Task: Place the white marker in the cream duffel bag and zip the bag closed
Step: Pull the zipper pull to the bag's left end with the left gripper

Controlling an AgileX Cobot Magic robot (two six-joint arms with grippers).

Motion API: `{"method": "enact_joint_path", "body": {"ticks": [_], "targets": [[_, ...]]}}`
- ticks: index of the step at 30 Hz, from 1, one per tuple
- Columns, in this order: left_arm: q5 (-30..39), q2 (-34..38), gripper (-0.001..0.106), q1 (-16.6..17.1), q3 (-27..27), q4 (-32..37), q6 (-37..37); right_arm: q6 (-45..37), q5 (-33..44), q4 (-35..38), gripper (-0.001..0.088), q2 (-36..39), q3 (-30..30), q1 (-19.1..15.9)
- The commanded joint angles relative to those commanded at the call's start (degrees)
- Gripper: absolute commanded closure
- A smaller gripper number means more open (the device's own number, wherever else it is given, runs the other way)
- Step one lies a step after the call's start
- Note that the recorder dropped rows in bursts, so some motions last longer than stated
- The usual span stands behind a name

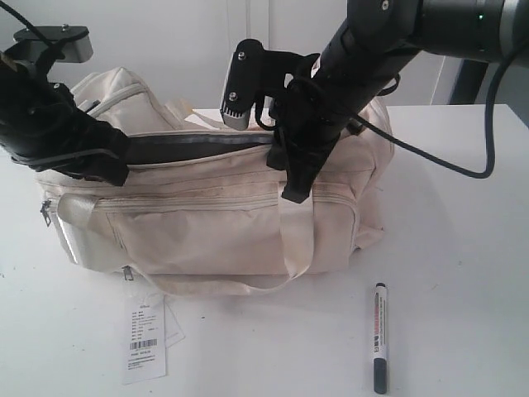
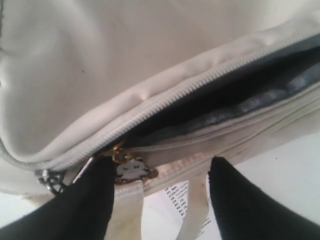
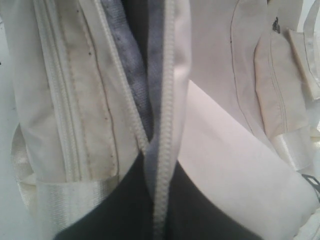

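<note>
Cream soft duffel bag (image 1: 215, 223): right hand (image 3: 156, 202) pinches its ribbed zip (image 3: 167, 100), left hand (image 2: 160, 172) splayed.

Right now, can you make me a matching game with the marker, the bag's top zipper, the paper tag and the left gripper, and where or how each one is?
Things:
1. white marker
2. top zipper of the cream duffel bag
3. barcode tag
4. left gripper

Place or state:
A. open, black lining showing
B. fingers apart, at the bag's end
C. lying on the table, apart from the bag
D. paper, lying on the table close by the bag's front

Pairs: 1-C, 2-A, 3-D, 4-B.
</note>
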Motion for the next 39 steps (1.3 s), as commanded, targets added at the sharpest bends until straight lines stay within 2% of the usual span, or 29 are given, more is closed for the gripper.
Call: {"method": "enact_joint_path", "body": {"ticks": [4,6,8,11,12,15,19,22,25,28,32,39], "targets": [[0.11,0.51,0.049,0.0,0.0,0.15,0.15,0.0,0.0,0.0,0.0868,0.0,0.0,0.0],[0.11,0.51,0.056,0.0,0.0,0.15,0.15,0.0,-0.12,0.0,0.0868,0.0,0.0,0.0],[0.36,0.51,0.068,0.0,0.0,0.15,0.15,0.0,-0.45,0.0,0.0868,0.0,0.0,0.0],[1.7,0.51,0.093,0.0,0.0,0.43,0.15,0.0,-0.45,0.0,0.0868,0.0,0.0,0.0],[2.17,0.51,0.105,0.0,0.0,1.09,0.15,0.0,-0.49,0.0,0.0868,0.0,0.0,0.0],[3.82,0.39,0.105,0.0,0.0,2.78,0.15,0.0,-0.49,0.0,0.0868,0.0,0.0,0.0],[4.24,-3.14,0.105,0.0,-0.1,4.35,0.15,0.0,-0.49,0.0,0.0868,0.0,0.0,0.0],[5.68,-6.15,0.105,0.0,-0.1,9.9,-0.38,0.0,-0.49,0.0,0.0868,0.0,0.0,0.0],[8.32,-6.74,0.105,0.0,-0.1,16.04,-1.5,0.93,-0.59,-0.21,0.0868,0.0,0.0,0.0],[8.54,-6.94,0.105,0.0,-0.1,18.66,-1.5,0.93,-0.59,-0.21,0.0868,0.0,0.0,0.0],[9.2,-7.17,0.105,0.0,-0.1,25.86,-3.39,0.93,-0.59,-0.21,0.0868,0.0,0.0,0.0],[6.87,-7.17,0.105,0.0,-0.1,28.87,-4.13,0.94,-0.21,-0.32,0.0868,0.0,0.0,0.0]]}}
